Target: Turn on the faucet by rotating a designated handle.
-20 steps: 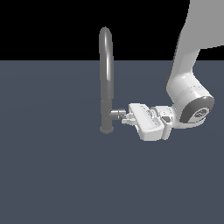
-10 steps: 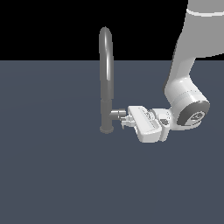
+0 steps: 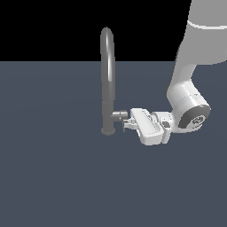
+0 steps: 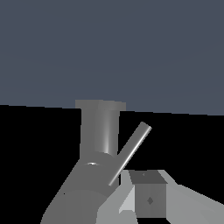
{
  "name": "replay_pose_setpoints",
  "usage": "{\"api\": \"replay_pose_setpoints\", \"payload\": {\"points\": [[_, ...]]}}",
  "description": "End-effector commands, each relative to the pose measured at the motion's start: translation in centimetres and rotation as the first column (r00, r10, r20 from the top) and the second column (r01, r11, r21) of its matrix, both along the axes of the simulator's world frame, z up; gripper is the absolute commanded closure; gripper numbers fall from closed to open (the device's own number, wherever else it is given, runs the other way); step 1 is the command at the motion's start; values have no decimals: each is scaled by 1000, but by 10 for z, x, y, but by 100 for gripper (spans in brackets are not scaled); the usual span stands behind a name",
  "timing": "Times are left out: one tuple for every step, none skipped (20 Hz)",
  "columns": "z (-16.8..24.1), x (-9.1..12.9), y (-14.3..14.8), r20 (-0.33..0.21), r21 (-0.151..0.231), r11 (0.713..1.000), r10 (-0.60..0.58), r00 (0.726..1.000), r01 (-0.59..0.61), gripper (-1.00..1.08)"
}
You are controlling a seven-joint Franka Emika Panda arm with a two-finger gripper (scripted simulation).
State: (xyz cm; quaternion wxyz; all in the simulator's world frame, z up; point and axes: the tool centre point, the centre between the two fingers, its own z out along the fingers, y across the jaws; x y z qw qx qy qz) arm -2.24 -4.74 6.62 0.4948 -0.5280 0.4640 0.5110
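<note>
As the faucet stands at centre-left, its handle on the right side now meets the gripper, which has crept leftward; whether its fingers clamp the lever I cannot tell. Rotation looks imminent. A dark grey-blue floor lies under black.

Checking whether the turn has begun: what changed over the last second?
The arm shifted slightly toward the exterior view's left, bringing the tool a little closer to the handle. No grasp is visible. The faucet stayed where it was.
</note>
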Motion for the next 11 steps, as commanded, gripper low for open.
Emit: {"api": "replay_pose_setpoints", "payload": {"points": [[-16,5,4,-13,-9,1000,-7,1000,7,108],[-19,7,4,-16,-9,1000,-8,1000,8,108],[-22,8,5,-19,-10,1000,-8,1000,8,108],[-26,9,5,-22,-11,1000,-9,1000,9,108],[-29,10,5,-26,-11,1000,-10,1000,9,108],[-32,11,5,-29,-12,1000,-10,1000,10,108],[-35,13,6,-32,-13,1000,-11,999,10,108],[-38,14,6,-35,-14,1000,-11,999,11,108],[-42,15,6,-38,-14,1000,-12,999,11,108],[-45,16,6,-41,-15,1000,-12,999,12,108],[-45,16,6,-41,-15,1000,-12,999,12,108]]}}
